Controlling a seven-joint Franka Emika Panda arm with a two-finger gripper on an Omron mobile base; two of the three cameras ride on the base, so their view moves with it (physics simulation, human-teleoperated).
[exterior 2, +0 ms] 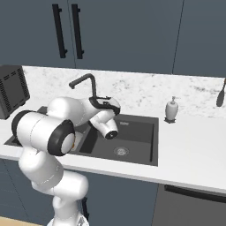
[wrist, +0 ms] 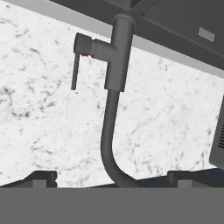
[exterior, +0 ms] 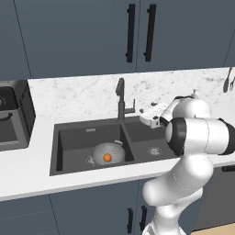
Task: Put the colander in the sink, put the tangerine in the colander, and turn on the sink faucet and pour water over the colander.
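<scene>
The gripper (wrist: 107, 180) has its 2 dark fingertips (wrist: 41, 178) set wide apart with nothing between them, and it's pointed right at the sink faucet (wrist: 114, 74). In the hand view the whole picture is rolled over, so the faucet hangs upside down: base at the top, thin side lever (wrist: 75, 70) sticking off to the left, and the curved spout sweeping down between the 2 tips. From the left base view the hand sits just to the right of the faucet, near it, over the back edge of the sink (exterior: 69, 133). I can't tell if anything's touching the lever.

Moving out from there: the colander (exterior: 109, 152) sits in the left basin, close to the front wall, and the tangerine (exterior: 107, 157) is inside it, bright orange against the metal. The right basin has just its round drain (exterior: 154, 150).

Further out on the white countertop (exterior 2: 190, 145), a white soap dispenser (exterior 2: 171, 108) stands behind the sink on the right. A black appliance (exterior: 11, 114) sits off to the left. Dark blue cabinets (exterior: 92, 32) with black handles hang above the marble backsplash.
</scene>
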